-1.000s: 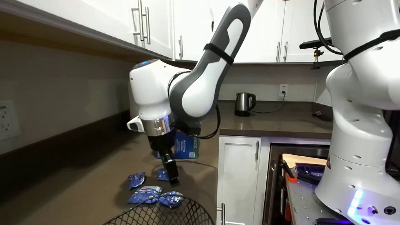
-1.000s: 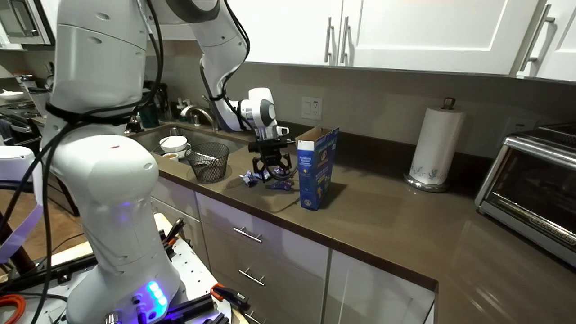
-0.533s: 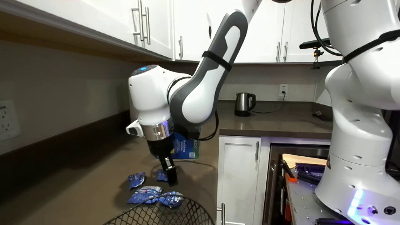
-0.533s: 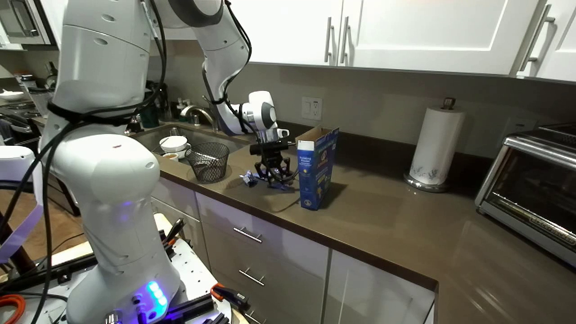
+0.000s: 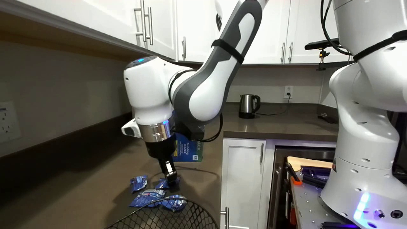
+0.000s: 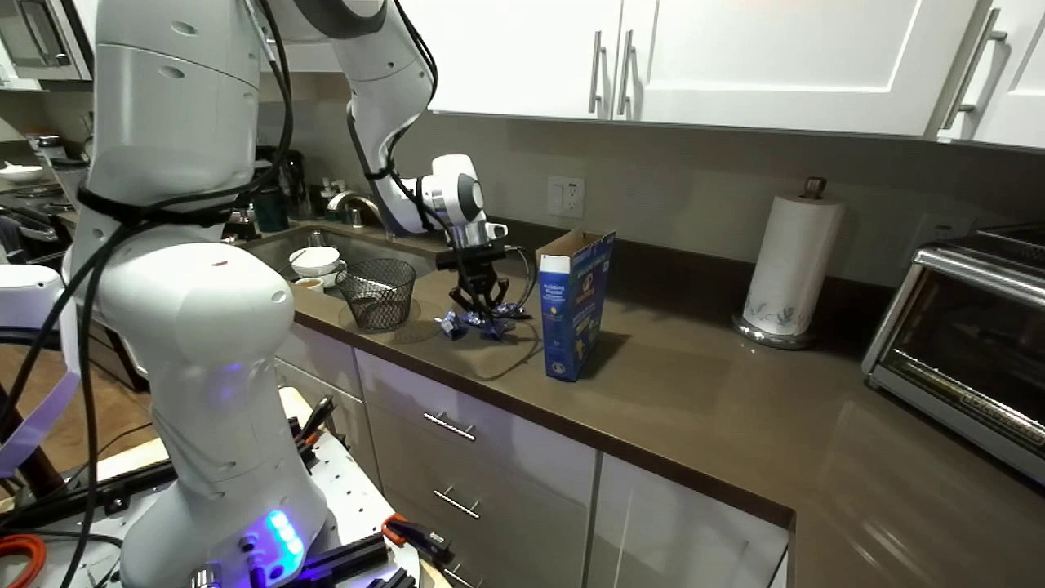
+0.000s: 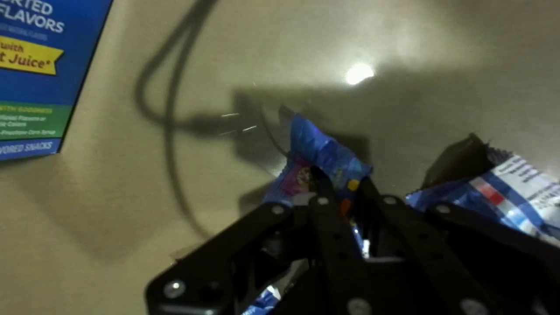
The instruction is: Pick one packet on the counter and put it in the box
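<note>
Low over the dark counter (image 6: 710, 392), my gripper (image 7: 344, 178) is shut on a crinkly blue packet (image 7: 313, 142), which bulges out past both fingertips. In an exterior view that same packet (image 5: 162, 183) pokes out beside the gripper (image 5: 172, 182); whether it has left the counter I cannot tell. Several similar packets lie close by, such as a packet with a white label (image 7: 503, 192) and a crumpled packet (image 5: 139, 183) nearer the wall. The tall blue box (image 6: 571, 310) stands upright with its top open, right beside the gripper (image 6: 487, 306). Its lower front shows in the wrist view.
A black wire basket (image 6: 377, 294) stands near the sink, on the packets' far side from the box. Further along the counter are a paper-towel roll (image 6: 792, 265) and a toaster oven (image 6: 971, 327). White wall cabinets (image 5: 95, 19) hang above.
The jaws were wide apart a second ago and have closed on the packet. The gripper dipped, then rose slightly and shifted toward the basket in an exterior view, and the packet moved with it.
</note>
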{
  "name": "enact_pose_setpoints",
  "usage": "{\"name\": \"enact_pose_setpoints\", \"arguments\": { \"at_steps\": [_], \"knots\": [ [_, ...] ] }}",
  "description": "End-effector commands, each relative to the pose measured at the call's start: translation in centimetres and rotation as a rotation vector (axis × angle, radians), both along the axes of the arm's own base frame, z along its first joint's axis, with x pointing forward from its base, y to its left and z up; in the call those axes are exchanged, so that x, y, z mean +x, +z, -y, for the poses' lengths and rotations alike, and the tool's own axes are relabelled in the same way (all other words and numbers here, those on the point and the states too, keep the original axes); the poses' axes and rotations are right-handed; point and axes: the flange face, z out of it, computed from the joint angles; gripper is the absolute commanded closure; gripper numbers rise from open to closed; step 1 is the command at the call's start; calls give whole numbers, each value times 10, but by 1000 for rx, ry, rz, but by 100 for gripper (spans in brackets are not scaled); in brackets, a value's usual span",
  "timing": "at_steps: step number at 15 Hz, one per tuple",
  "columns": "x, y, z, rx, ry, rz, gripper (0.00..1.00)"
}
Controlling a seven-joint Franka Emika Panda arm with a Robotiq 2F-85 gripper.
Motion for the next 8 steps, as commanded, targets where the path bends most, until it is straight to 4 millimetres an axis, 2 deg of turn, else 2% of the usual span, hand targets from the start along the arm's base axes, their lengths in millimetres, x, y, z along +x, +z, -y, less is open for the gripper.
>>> {"name": "enact_pose_setpoints", "arguments": {
  "at_steps": [1, 5, 8],
  "knots": [
    [-30, 30, -14, -45, -6, 29, 95],
    [-51, 65, -17, -53, -32, 68, 95],
    [-62, 104, -2, -18, -59, 103, 95]
  ]
}}
